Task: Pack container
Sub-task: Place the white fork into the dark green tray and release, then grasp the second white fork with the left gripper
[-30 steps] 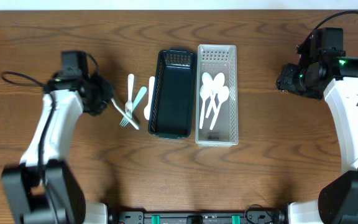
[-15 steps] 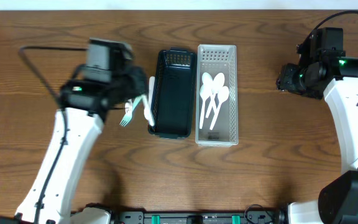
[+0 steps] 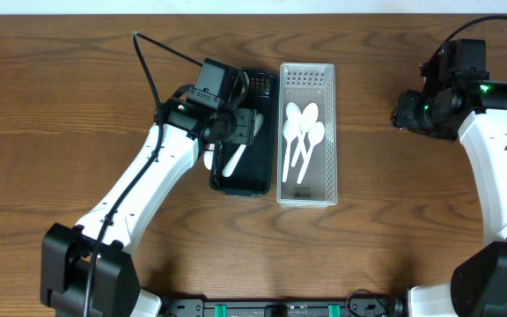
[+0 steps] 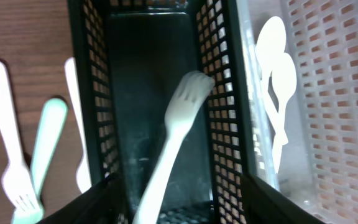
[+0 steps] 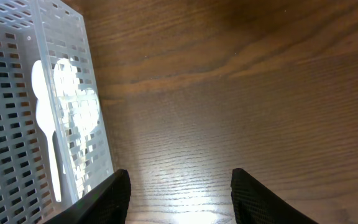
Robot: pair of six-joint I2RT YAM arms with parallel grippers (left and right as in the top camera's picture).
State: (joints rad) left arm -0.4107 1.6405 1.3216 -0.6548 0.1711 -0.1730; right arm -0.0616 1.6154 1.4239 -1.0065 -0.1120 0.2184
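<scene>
Over the brown wooden table [image 3: 77,88], the left gripper [image 4: 178,199] hangs spread above the centre black basket [image 3: 255,172], a fork [image 4: 178,118] (blurred) loose inside; the right gripper [image 5: 180,190] gapes empty.

Wood table [image 3: 394,229] w/ black bin [image 3: 241,190], white bin [image 3: 332,132], loose cutlery [image 4: 45,137].

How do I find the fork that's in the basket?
In the middle of the table stand two long baskets side by side; look in the black basket. The white fork is inside it. The other forks lie outside on the wood, and the white basket holds only spoons.
</scene>
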